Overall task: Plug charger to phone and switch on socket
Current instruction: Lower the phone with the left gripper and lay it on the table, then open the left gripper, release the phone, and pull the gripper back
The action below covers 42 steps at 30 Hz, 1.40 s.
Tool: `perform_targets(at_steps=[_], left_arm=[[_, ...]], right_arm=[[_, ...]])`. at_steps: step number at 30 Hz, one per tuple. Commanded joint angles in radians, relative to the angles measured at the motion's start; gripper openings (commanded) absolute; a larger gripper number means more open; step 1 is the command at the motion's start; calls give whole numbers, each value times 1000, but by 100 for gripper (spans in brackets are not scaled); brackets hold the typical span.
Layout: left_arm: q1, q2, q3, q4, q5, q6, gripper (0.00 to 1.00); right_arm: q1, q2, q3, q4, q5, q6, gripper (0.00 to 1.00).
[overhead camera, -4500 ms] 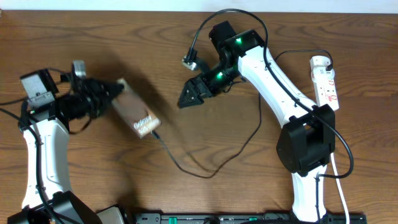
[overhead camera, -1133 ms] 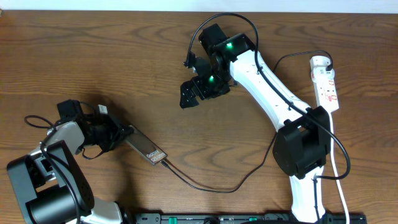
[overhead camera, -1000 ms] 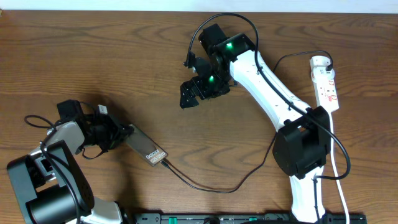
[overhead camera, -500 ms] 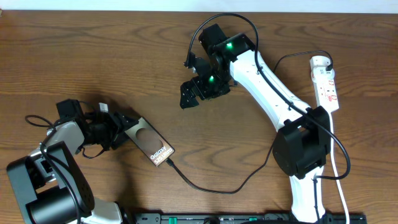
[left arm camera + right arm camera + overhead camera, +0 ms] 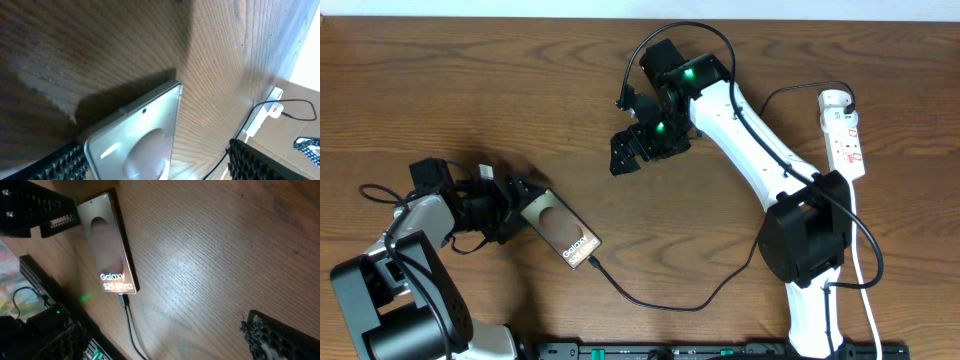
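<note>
The phone [image 5: 561,230] lies flat on the table, face up, its "Galaxy S25 Ultra" text readable in the right wrist view on the phone [image 5: 106,250]. The charger [image 5: 655,304] is a thin black cable whose plug sits in the phone's lower end [image 5: 124,301]. My left gripper [image 5: 519,208] is open around the phone's upper end; in its own view the phone [image 5: 142,137] lies between widely spread fingers [image 5: 62,161]. My right gripper [image 5: 623,156] hangs open and empty above the table's middle. The white socket [image 5: 843,130] lies at the far right.
The charger cable curves right and then back under the right arm toward the white socket. A black rail [image 5: 720,350] runs along the front edge. In the left wrist view the socket [image 5: 270,108] shows far off with its cord.
My left gripper has opened. The phone, held tilted on its edge a second ago, has dropped flat, face up. The right arm has moved slightly.
</note>
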<state>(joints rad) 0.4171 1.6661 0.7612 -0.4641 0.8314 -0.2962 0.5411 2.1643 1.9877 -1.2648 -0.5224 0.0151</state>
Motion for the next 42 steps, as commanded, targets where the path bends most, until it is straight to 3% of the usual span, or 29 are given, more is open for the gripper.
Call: perform_targets(at_steps=[1, 12, 23, 29, 38, 42], left_arm=[[6, 28, -22, -25, -152, -29, 88], [6, -49, -11, -53, -151, -58, 89], [-2, -541, 62, -111, -151, -57, 89], [-51, -701, 65, -126, -177, -56, 89], [-228, -622, 225, -231, -470, 26, 89], [-315, -561, 329, -235, -543, 26, 90]], right_arm=[[4, -5, 8, -3, 1, 6, 99], [-11, -5, 8, -31, 2, 6, 99], [-161, -44, 11, -97, 64, 15, 99], [-367, -193, 48, -84, 95, 37, 99], [-744, -441, 56, 6, 106, 37, 99], [-911, -457, 53, -6, 134, 26, 99]])
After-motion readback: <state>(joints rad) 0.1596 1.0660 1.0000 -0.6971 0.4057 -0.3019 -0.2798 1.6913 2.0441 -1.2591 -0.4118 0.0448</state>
